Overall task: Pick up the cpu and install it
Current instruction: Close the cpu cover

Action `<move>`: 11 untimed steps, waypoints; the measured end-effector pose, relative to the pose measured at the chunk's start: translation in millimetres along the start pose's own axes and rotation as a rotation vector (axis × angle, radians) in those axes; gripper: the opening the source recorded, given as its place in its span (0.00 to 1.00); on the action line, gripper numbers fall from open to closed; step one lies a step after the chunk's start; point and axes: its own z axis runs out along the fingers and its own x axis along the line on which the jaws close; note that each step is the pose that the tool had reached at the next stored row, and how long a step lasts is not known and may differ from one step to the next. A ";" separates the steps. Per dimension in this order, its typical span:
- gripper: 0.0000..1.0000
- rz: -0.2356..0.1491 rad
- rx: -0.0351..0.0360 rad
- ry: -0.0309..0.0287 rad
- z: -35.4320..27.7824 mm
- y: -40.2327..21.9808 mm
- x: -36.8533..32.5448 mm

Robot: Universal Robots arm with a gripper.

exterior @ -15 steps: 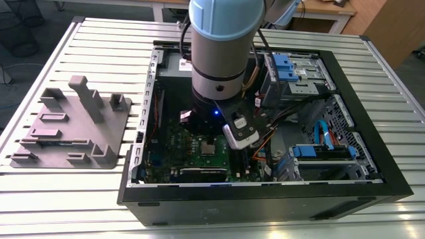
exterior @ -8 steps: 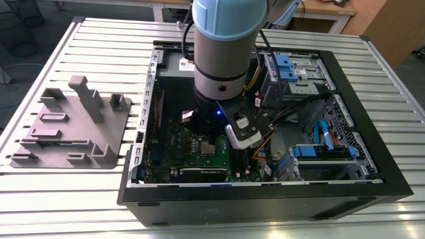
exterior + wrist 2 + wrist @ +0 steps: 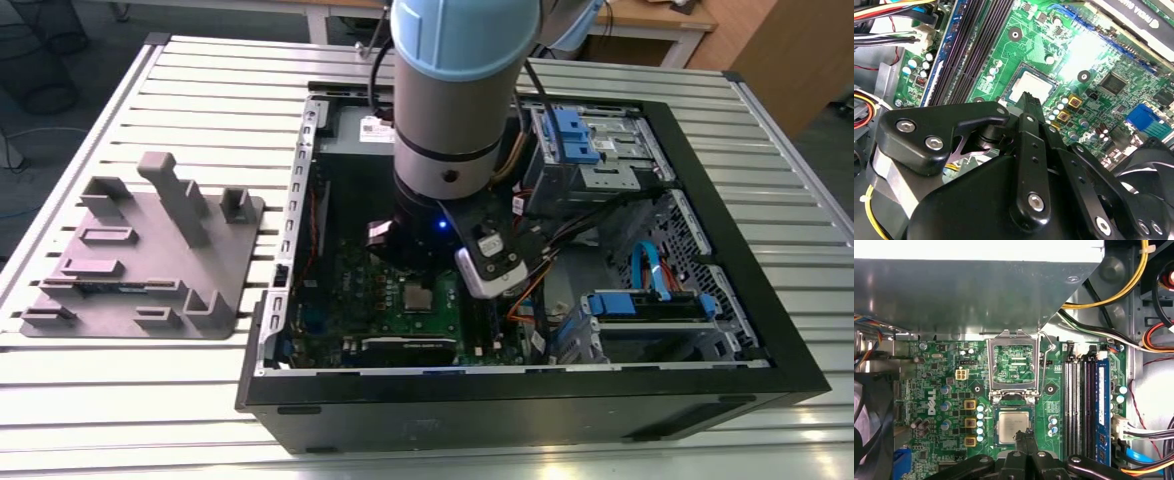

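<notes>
First wrist view: gripper (image 3: 1026,432) low over motherboard (image 3: 939,390), fingers (image 3: 1021,441) closed together, nothing between them. Tips sit at edge of cpu (image 3: 1013,425); contact unclear. Cpu lies flat in its seat, socket frame (image 3: 1015,365) just beyond, hinged up. You seem at seating step, pick-up done. Calls for chip level, square in seat. Exterior view: grey tray (image 3: 147,250) on desk (image 3: 561,60), well apart from computer case (image 3: 787,350).

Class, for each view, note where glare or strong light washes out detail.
Second wrist view: glare whitens the green motherboard beside the silvery square cpu; first wrist view: the grey metal panel burns white along its top; exterior view: bright reflections streak the slatted metal table.
</notes>
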 end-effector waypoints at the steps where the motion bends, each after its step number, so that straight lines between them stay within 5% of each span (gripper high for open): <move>1: 0.11 0.000 0.0000 0.0000 0.1 0.3 -0.6; 11: 0.11 0.000 0.0000 0.0001 1.4 9.0 -9.2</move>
